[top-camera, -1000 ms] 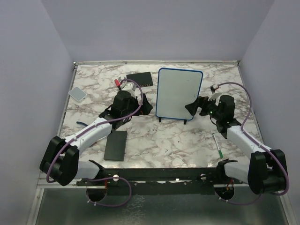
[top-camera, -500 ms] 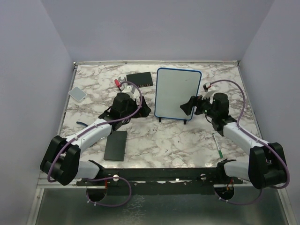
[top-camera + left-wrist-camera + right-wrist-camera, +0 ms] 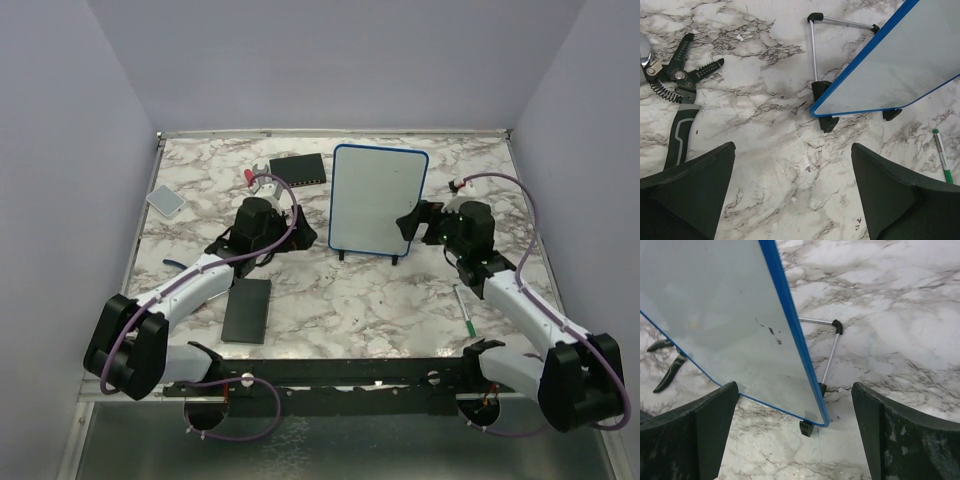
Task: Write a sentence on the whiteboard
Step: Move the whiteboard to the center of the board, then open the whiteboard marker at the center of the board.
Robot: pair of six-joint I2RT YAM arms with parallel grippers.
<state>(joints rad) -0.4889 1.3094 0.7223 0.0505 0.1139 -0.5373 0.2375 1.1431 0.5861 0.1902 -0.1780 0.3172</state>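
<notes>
The whiteboard (image 3: 378, 200), white with a blue frame and black feet, stands upright at the table's middle back. No green sentence shows on its face, only a few small dark specks in the right wrist view (image 3: 771, 331). My left gripper (image 3: 298, 233) is open and empty just left of the board (image 3: 900, 65), over bare marble (image 3: 792, 150). My right gripper (image 3: 408, 224) is open at the board's right edge, and its jaws straddle the lower right corner (image 3: 794, 387) without touching it. A green marker (image 3: 465, 310) lies on the table at front right and also shows in the left wrist view (image 3: 941, 155).
Wire strippers (image 3: 682, 95) lie beneath and left of my left gripper, with black and grey handles (image 3: 250, 175). A flat black slab (image 3: 247, 310) lies at front left. A small grey pad (image 3: 165, 200) lies at far left. Walls enclose three sides.
The board stands essentially where it was. My right gripper moved in towards its right edge, then eased back a little. My left gripper drew slightly left.
</notes>
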